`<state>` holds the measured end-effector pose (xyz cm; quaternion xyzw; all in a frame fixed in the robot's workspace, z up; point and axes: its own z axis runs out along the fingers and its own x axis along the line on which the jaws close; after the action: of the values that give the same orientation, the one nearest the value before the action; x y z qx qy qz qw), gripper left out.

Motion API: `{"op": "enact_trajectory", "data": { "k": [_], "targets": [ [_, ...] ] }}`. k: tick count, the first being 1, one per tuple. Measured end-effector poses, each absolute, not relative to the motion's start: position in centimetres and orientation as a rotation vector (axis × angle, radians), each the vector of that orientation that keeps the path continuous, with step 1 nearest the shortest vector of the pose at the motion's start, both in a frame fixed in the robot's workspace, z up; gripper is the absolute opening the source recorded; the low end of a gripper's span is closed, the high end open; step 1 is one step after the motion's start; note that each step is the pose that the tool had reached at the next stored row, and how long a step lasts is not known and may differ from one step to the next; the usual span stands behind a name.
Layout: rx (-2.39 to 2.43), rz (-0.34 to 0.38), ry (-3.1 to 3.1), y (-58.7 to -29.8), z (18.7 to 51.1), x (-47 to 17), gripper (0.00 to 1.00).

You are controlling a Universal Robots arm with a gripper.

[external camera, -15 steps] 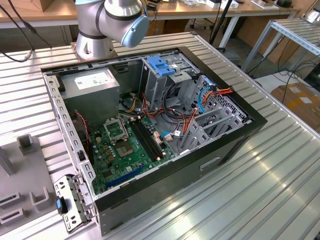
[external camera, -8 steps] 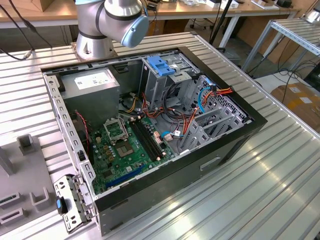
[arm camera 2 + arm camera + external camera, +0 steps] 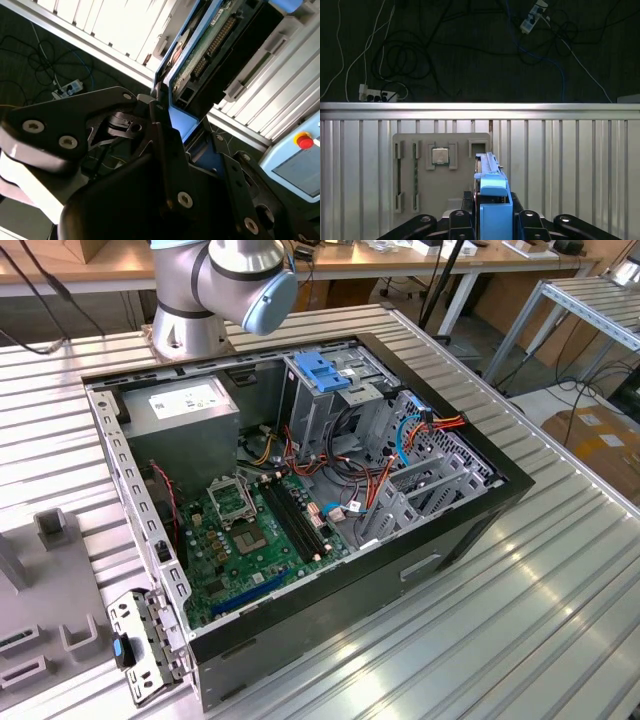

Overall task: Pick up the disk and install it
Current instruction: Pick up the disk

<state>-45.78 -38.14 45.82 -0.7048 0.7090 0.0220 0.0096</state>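
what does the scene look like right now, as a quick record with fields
gripper: shut on the disk
disk: held on edge between the fingers, blue rail facing the first wrist view
under the disk: grey tray with a chip seated in one slot
computer case: open, lying on the ribbed table
inside the case: green board, blue-topped cage
task state: disk picked up, not in the case

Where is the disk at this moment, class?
In the first wrist view the disk is clamped edge-on in the gripper, held over the slatted table with the grey parts tray just beyond it.
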Motion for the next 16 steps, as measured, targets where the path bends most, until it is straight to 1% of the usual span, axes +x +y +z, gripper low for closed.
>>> {"op": "enact_trajectory", "data": {
  "k": [16],
  "targets": [
    [-2.201,0.069,2.214,-38.1,48.5,-45.8,0.37]
  ]
}}
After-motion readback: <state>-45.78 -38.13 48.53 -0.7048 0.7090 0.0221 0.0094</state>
